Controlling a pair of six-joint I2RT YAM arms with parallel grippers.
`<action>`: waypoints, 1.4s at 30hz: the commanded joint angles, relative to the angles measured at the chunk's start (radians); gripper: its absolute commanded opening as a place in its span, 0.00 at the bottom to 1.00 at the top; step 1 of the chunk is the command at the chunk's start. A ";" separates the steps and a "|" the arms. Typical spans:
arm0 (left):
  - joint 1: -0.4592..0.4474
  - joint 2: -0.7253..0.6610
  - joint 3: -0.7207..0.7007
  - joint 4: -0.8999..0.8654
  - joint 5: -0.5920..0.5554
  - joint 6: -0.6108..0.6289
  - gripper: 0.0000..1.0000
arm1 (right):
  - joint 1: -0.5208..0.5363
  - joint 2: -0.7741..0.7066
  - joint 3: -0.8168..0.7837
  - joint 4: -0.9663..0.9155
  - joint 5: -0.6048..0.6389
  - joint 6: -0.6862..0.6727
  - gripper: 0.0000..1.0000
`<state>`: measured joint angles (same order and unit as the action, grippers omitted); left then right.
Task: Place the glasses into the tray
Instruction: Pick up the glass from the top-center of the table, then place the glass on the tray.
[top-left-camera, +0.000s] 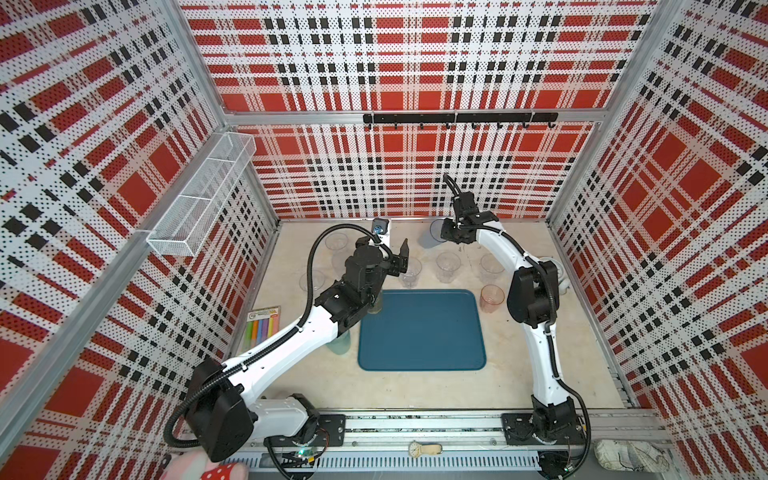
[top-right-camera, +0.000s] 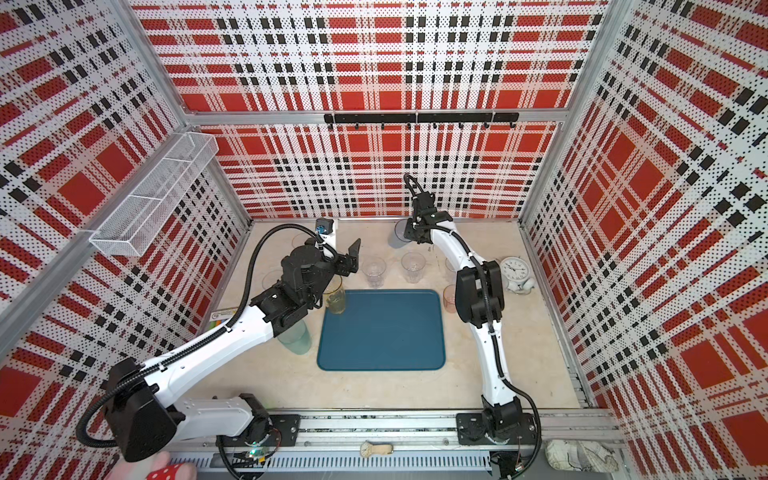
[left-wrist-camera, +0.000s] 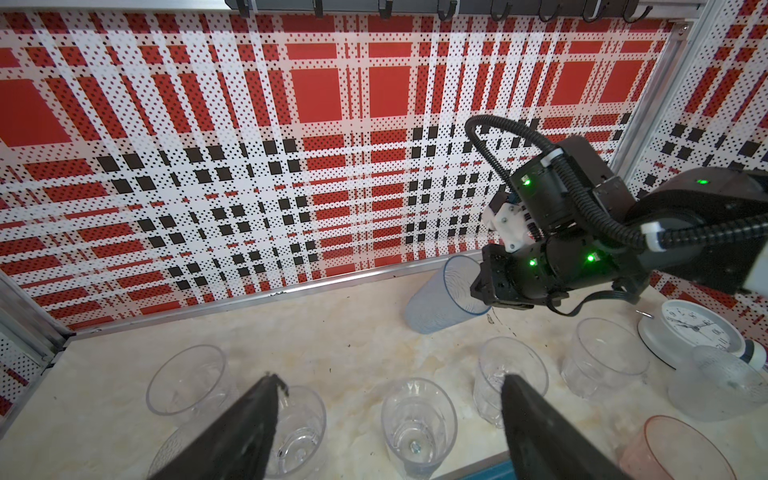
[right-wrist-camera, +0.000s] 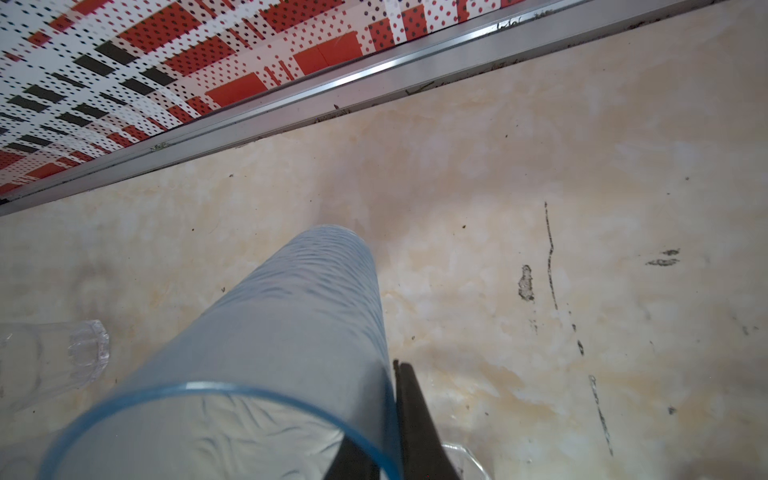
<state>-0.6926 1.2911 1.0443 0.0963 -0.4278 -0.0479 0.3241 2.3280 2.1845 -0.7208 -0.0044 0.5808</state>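
Note:
The teal-blue tray lies mid-table. My right gripper is shut on the rim of a tall grey-blue glass by the back wall, one finger inside and one outside; the glass looks tilted. My left gripper hangs open above clear glasses just beyond the tray. An amber glass stands at the tray's far left corner. A teal glass sits under the left arm. A pink glass stands right of the tray.
A white alarm clock stands at the right behind the right arm. A crayon box lies by the left wall, under a wire mesh basket. A hook rail is on the back wall. More clear glasses stand back left.

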 joint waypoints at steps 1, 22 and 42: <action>0.013 -0.008 0.020 -0.004 -0.015 0.001 0.86 | -0.005 -0.141 -0.014 0.030 0.018 -0.054 0.07; 0.330 -0.125 0.059 -0.241 0.103 -0.222 0.86 | 0.460 -0.614 -0.368 -0.591 0.246 -0.098 0.07; 0.381 -0.196 -0.087 -0.203 0.214 -0.268 0.86 | 0.691 -0.362 -0.411 -0.299 0.136 0.176 0.20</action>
<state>-0.3157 1.1160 0.9718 -0.1287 -0.2474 -0.3103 1.0058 1.9469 1.7325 -1.0176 0.1123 0.7246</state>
